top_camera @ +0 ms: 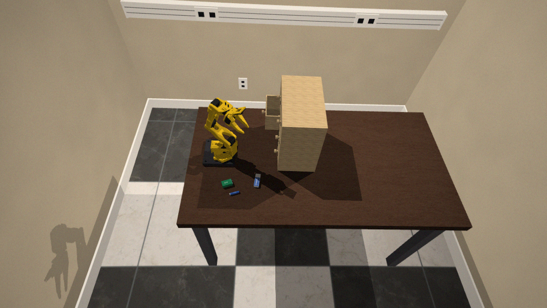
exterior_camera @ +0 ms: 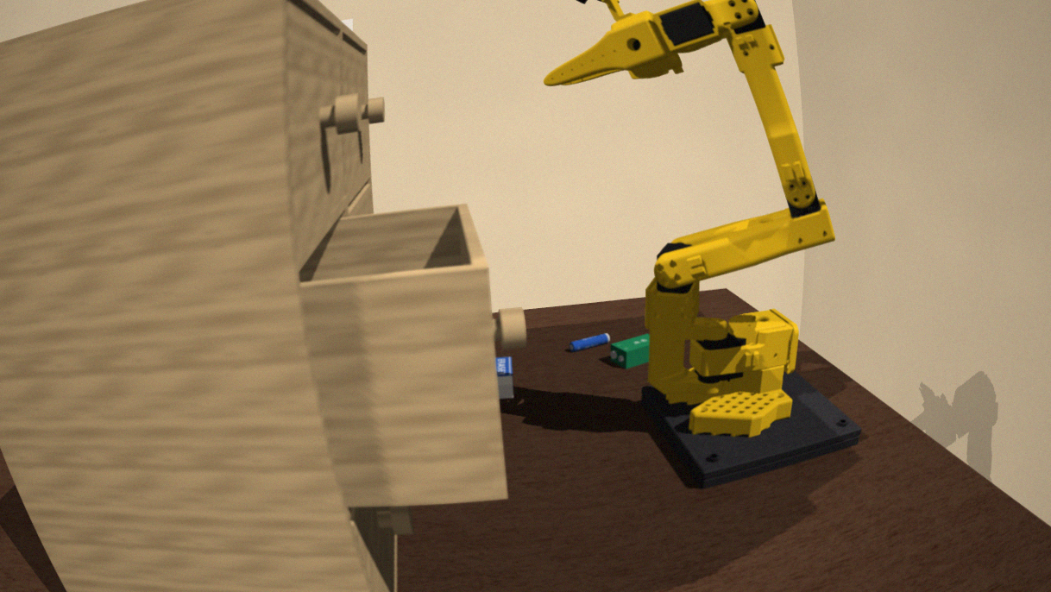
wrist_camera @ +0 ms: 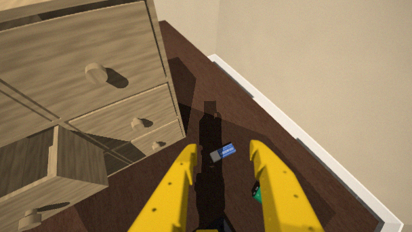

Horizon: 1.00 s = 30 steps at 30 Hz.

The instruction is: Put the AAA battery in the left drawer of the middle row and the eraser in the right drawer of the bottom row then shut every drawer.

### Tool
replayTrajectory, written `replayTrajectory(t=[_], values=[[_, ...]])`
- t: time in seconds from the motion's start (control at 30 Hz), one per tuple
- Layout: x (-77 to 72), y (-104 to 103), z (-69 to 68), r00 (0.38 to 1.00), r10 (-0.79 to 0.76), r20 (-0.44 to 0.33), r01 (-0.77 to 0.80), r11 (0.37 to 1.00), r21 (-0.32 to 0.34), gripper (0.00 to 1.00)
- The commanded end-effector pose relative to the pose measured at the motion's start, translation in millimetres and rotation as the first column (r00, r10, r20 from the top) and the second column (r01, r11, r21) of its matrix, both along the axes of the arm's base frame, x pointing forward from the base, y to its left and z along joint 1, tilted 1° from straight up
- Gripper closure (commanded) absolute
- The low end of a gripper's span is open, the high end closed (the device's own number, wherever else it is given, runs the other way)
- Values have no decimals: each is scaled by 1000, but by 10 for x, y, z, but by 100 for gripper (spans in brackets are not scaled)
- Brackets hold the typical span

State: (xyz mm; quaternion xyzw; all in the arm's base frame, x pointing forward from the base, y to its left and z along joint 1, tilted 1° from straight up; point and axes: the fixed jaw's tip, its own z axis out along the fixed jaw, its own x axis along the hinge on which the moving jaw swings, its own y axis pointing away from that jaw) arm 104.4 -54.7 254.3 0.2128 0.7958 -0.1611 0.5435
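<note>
The wooden chest (top_camera: 302, 122) stands mid-table with its drawers facing my arm. The left drawer of the middle row (exterior_camera: 397, 345) is pulled out and looks empty; it also shows in the wrist view (wrist_camera: 51, 169). The other drawers are shut. The blue AAA battery (top_camera: 234, 193) lies on the table in front of my base, seen also from the exterior view (exterior_camera: 589, 342). The blue-and-grey eraser (top_camera: 257, 180) lies near the chest's near corner; in the wrist view it (wrist_camera: 222, 152) shows far below, between my fingers. My gripper (top_camera: 240, 124) is open and empty, high above the table.
A green block (top_camera: 227, 183) lies beside the battery, close to my black base (exterior_camera: 750, 433). The table's front edge and the white floor border run beyond these things in the wrist view. A knob (exterior_camera: 509, 328) sticks out from the open drawer's front.
</note>
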Motion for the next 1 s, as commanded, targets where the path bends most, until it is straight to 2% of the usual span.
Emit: replayTrajectory(t=[0.0,0.23,0.47,0.53,0.8,0.97], values=[[-44,-94,-4,996,-88,-5,88,996,9,81],[-216,-305,-4,950,-312,-5,312,950,9,81],[-431,-470,-4,854,-520,-5,520,854,9,81],[-431,-470,-4,854,-520,-5,520,854,9,81],[-711,-593,-4,694,-720,-5,720,693,9,81],[-711,-593,-4,694,-720,-5,720,693,9,81]])
